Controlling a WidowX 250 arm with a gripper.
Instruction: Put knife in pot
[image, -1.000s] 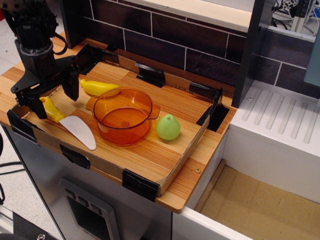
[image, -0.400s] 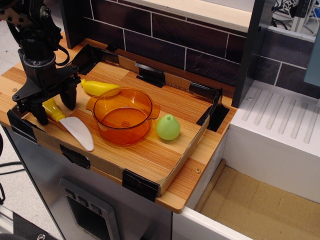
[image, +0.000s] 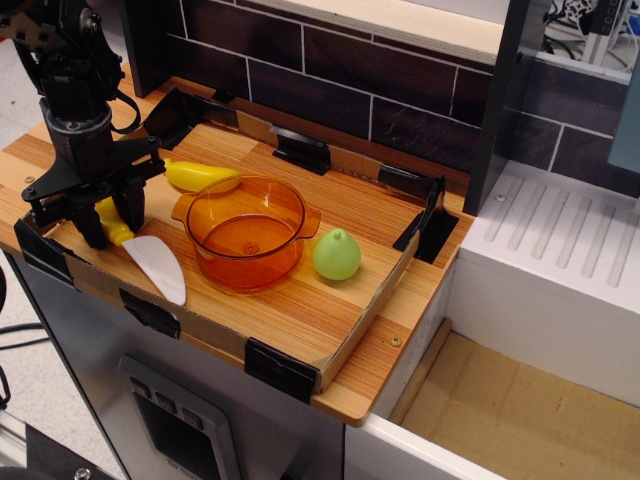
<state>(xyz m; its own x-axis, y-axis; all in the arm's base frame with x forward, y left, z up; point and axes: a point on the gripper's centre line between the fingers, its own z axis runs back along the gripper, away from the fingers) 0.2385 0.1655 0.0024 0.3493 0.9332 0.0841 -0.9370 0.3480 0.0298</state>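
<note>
Both fingers of the hand (image: 110, 216) grasp the knife (image: 145, 255) handle beside the tray's left wall (image: 40, 250).

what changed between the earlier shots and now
The gripper came down over the knife and narrowed its fingers around the yellow handle; the knife shifted slightly and still lies on the board. The pot, banana and pear stayed put.

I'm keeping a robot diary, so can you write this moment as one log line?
step: grasping knife | pincer: around yellow handle, closure unclear | knife: on tray | pot: empty | task: not done
</note>
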